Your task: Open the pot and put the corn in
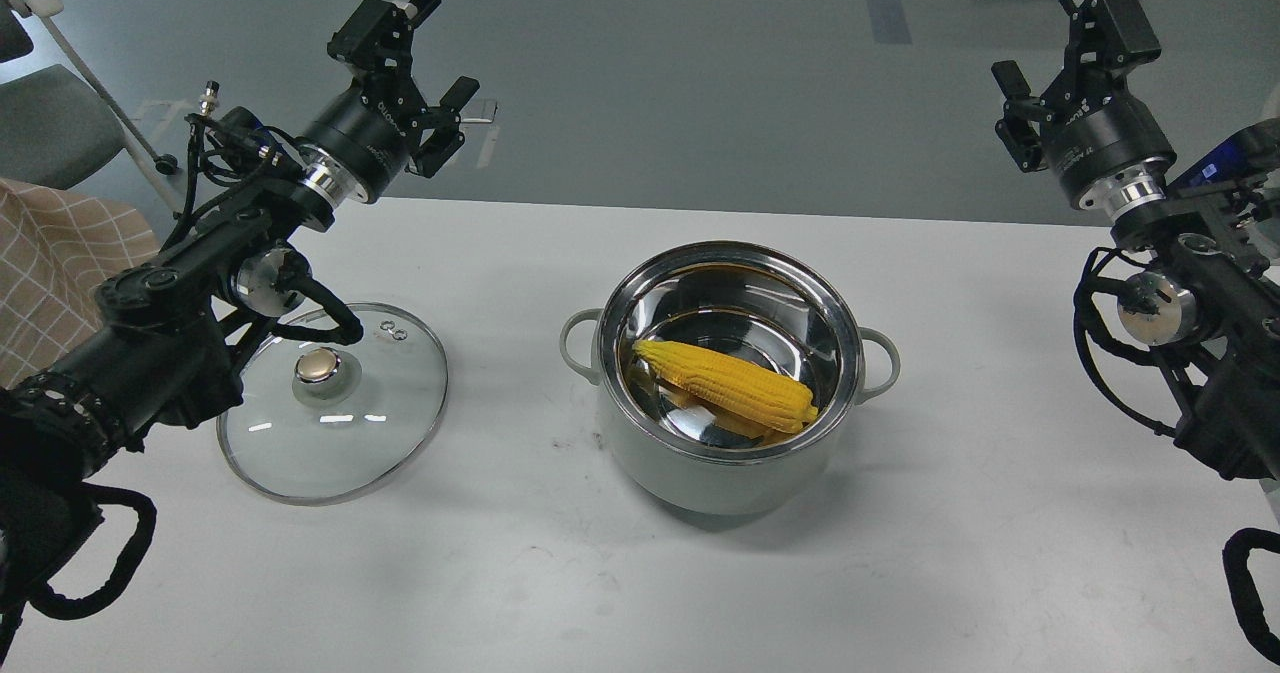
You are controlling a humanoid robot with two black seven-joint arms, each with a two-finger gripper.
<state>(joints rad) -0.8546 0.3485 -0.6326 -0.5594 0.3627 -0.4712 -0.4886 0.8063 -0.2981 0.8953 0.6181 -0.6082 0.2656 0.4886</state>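
Observation:
The pale grey-green pot point(718, 473) stands open on the middle of the white table. The yellow corn point(726, 385) lies inside it across the steel bottom. The glass lid point(335, 403) with a brass-coloured knob lies flat on the table to the pot's left. My left gripper point(432, 53) is raised above the table's back left, open and empty, well away from the lid. My right gripper point(1050, 38) is raised at the back right, open and empty, far from the pot.
The white table point(1000, 513) reaches the front and right of the view. A grey chair point(50, 123) and a checked cloth point(50, 263) are at the left edge. Grey floor lies behind the table.

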